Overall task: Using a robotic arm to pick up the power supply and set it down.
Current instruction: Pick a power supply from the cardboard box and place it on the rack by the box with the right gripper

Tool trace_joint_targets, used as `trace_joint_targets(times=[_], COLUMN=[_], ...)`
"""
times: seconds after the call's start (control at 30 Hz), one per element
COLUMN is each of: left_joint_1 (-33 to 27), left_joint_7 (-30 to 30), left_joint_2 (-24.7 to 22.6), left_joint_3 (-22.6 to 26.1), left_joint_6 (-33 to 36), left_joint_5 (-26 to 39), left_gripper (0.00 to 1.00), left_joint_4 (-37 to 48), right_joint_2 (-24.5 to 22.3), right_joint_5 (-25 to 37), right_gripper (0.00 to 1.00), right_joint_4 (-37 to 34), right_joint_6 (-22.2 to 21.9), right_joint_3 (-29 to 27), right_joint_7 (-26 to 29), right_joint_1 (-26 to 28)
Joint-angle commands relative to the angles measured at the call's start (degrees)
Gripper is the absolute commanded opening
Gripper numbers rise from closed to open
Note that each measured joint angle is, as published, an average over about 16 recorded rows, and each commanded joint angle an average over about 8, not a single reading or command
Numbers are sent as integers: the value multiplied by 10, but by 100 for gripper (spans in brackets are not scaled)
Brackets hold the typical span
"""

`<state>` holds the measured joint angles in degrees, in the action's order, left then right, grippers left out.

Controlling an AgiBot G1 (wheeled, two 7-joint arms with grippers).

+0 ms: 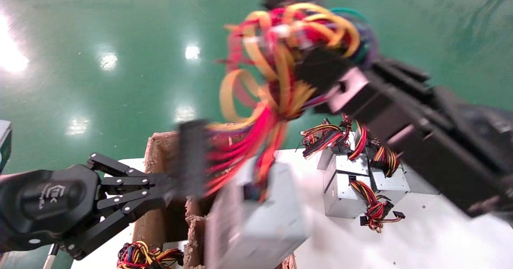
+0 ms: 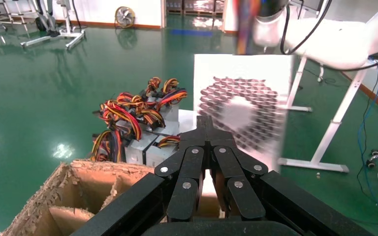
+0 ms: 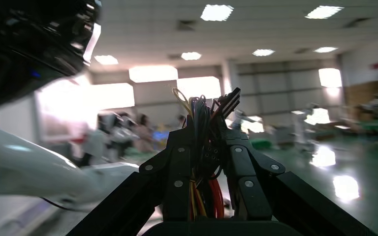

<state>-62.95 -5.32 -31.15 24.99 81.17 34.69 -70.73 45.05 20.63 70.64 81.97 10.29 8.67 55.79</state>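
Power supply [image 1: 256, 221] hangs in the air by its wires [image 1: 276, 84], below and left of my right gripper [image 1: 320, 72], over the near edge of the cardboard box [image 1: 160, 148]. My right gripper is up high, fingers [image 3: 179, 162] pinched on the wire bundle. My left gripper [image 1: 180, 185] is low on the left beside the box, fingers pressed together, holding nothing. More supplies [image 1: 352, 181] sit piled on the white table [image 1: 421, 229], right.

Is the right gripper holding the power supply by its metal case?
No, the right gripper is shut on the wire bundle, and the power supply hangs below it.
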Motion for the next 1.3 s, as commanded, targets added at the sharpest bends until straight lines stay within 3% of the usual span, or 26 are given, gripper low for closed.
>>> trace_joint_targets(times=[0.03,0.33,0.67,1.0,1.3], left_joint_1=[0,0,0,0,0], left_joint_7=[0,0,0,0,0], left_joint_2=[0,0,0,0,0], left_joint_3=[0,0,0,0,0], left_joint_6=[0,0,0,0,0], left_joint_5=[0,0,0,0,0], left_gripper=[0,0,0,0,0], left_joint_4=[0,0,0,0,0], right_joint_2=[-27,-138,-209,-183,-140], right_joint_5=[-4,-24,-36,-12,14], right_gripper=[0,0,0,0,0], right_joint_4=[3,-13,-12,11,52], right_joint_6=[-9,-69,-180,-266,-323], right_joint_3=[-17,-110,-246,-416,-533], right_joint_7=[-5,-49,-101,-116,-98], right_joint_1=[-11,-107,-285,-523,-670])
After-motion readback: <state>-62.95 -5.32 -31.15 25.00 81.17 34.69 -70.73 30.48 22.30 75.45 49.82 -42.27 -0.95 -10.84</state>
